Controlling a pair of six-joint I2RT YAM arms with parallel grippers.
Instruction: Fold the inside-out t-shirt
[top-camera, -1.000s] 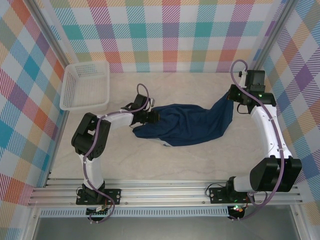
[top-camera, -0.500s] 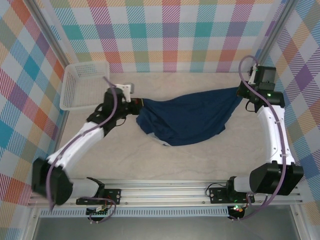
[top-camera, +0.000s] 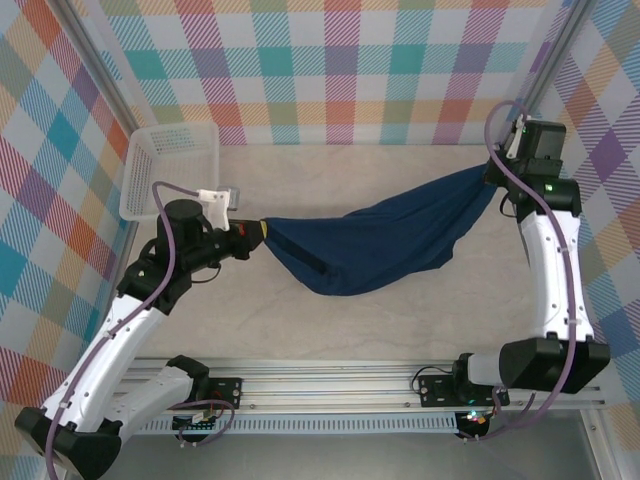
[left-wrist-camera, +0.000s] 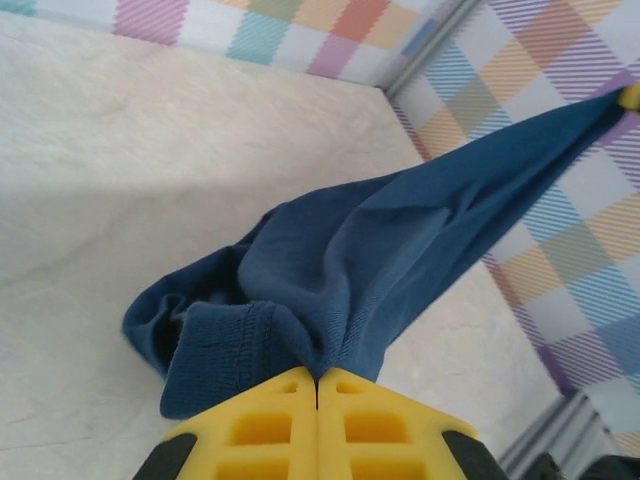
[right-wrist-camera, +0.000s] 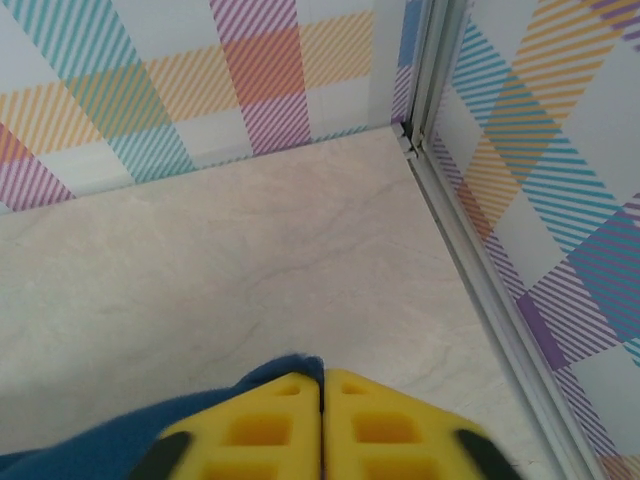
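Two ends of the inside-out t-shirt (top-camera: 380, 250) pinched and drawn apart in the top external view: left gripper (top-camera: 255, 228) clamped on the left end, right gripper (top-camera: 492, 172) near the far right corner, closed on the other end. Dark blue cloth slung between them like a hammock, sagging toward the near side over the middle of the bench (top-camera: 300, 330); contact of the lowest fold with the bench impossible to judge. White mesh basket (top-camera: 170, 132) at the far left, well apart from the cloth.

Left wrist: yellow fingers of the left gripper (left-wrist-camera: 318, 378) pressed together on a ribbed hem of the inside-out t-shirt (left-wrist-camera: 380, 260), cloth stretching away to the upper right, above the pale bench (left-wrist-camera: 120, 180).

Right wrist: right gripper (right-wrist-camera: 322, 378) with fingers together, a blue edge of the inside-out t-shirt (right-wrist-camera: 230, 400) at their tips and trailing left, bench (right-wrist-camera: 250, 260) and checked wall (right-wrist-camera: 150, 90) beyond
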